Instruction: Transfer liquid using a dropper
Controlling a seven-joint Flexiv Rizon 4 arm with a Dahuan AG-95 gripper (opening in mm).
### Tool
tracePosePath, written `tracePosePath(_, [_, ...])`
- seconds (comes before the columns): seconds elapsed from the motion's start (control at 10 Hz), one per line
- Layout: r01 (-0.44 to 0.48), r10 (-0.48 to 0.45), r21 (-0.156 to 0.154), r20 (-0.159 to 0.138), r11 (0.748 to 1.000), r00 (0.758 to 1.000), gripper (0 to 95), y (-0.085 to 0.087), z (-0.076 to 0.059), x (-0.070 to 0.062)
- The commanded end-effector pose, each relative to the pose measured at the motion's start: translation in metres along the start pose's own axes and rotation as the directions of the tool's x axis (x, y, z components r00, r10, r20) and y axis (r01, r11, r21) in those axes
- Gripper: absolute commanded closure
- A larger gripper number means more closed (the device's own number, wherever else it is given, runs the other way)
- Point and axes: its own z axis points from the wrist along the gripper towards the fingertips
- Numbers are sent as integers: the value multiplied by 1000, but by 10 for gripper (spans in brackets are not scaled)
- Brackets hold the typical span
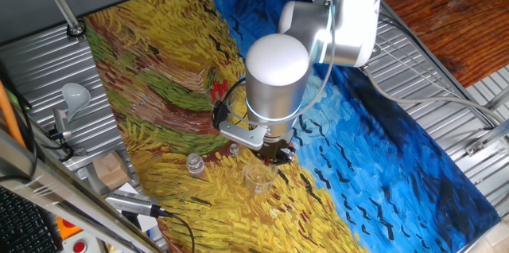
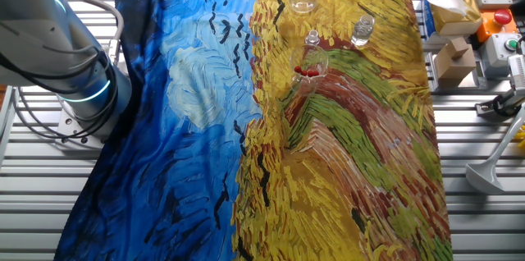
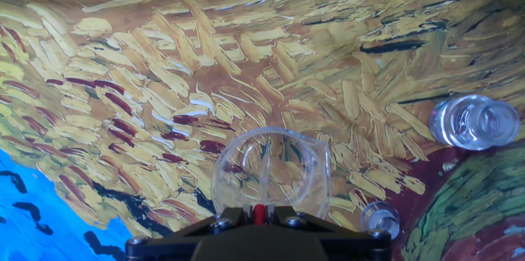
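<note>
red-bulbed dropper pinched in hand above glass beaker (clear).

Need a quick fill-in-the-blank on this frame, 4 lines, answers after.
1. The tool hangs right above a clear, empty ___.
2. The droppers standing in the other beaker have ___ bulbs.
3. The painted cloth is yellow on one side and ___ on the other.
4. Near the beakers stand ___ small glass bottles.

Missing words: beaker; red; blue; two
</note>
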Motion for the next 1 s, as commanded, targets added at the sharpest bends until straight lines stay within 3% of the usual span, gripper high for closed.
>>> tracePosePath(0.1, [1,-1,-1,3,1000,1000,760,0,-1,1])
tracePosePath(1.0, [24,-24,-2,2,1000,1000,760,-4,-6,9])
